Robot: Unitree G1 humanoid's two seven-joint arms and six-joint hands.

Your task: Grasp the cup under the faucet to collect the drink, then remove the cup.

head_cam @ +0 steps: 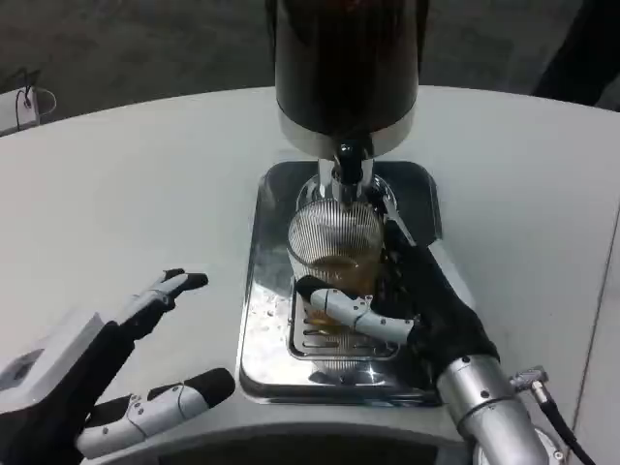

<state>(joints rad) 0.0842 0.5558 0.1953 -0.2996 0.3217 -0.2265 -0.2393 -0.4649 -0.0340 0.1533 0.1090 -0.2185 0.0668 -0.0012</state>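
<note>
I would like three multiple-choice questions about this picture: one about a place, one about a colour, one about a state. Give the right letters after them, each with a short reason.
1. Where is the cup?
A. Above the metal tray under the faucet
B. On the bare white table beside the tray
C. Lifted high above the dispenser

2. What colour is the drink in the cup?
A. Green
B. Amber brown
C. Blue

3. What is the left hand doing?
A. Gripping the cup
B. Pressing the faucet
C. Holding nothing, fingers apart

Answers:
1 A: the cup is held above the tray, right below the faucet.
2 B: a brownish layer shows low in the clear ribbed glass.
3 C: it hangs over the table, away from the tray, while the right hand wraps the cup.
</note>
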